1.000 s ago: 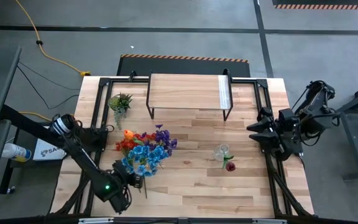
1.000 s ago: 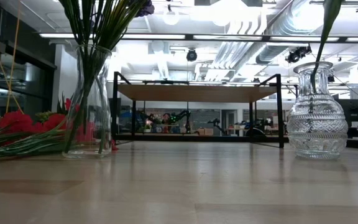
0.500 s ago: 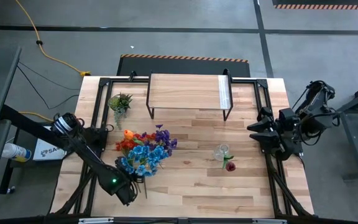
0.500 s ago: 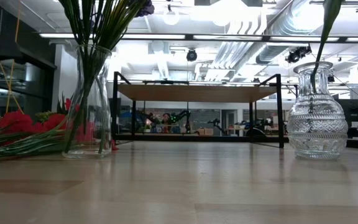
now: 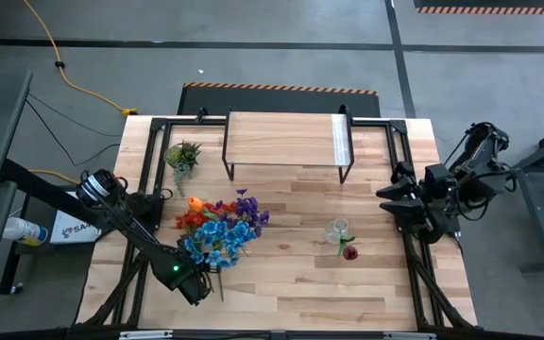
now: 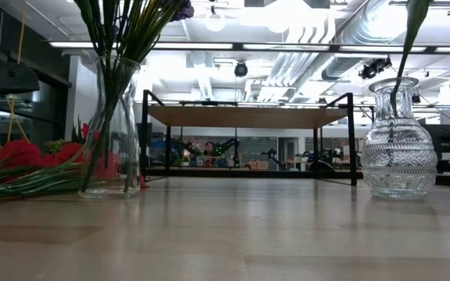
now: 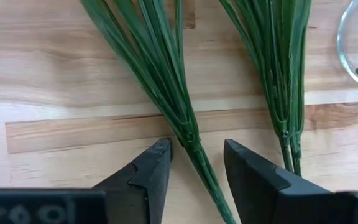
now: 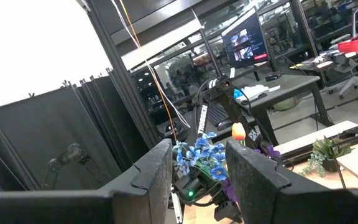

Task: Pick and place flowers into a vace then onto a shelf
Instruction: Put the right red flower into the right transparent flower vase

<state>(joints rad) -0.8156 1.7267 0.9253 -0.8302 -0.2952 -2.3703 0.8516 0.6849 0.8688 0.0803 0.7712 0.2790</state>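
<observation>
Now, over at the table's left, the left gripper (image 7: 196,163) hangs open above the stem ends of the flowers (image 5: 217,229), one stem (image 7: 194,152) running lengthwise straight between its fingers. Farther right, the vase (image 5: 339,231) holds one bloom. The right gripper (image 8: 197,165) (parked just inside the table's edge) is open, holding nothing.

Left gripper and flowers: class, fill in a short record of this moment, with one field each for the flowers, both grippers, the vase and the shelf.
flowers: flowers lie in a heap on the table's left half
left gripper: left gripper open, a green stem between its fingers, not yet clamped
right gripper: right gripper open, waiting at the table's right edge
vase: glass vase holds one red flower
shelf: shelf at the table's far side, nothing on it
</observation>
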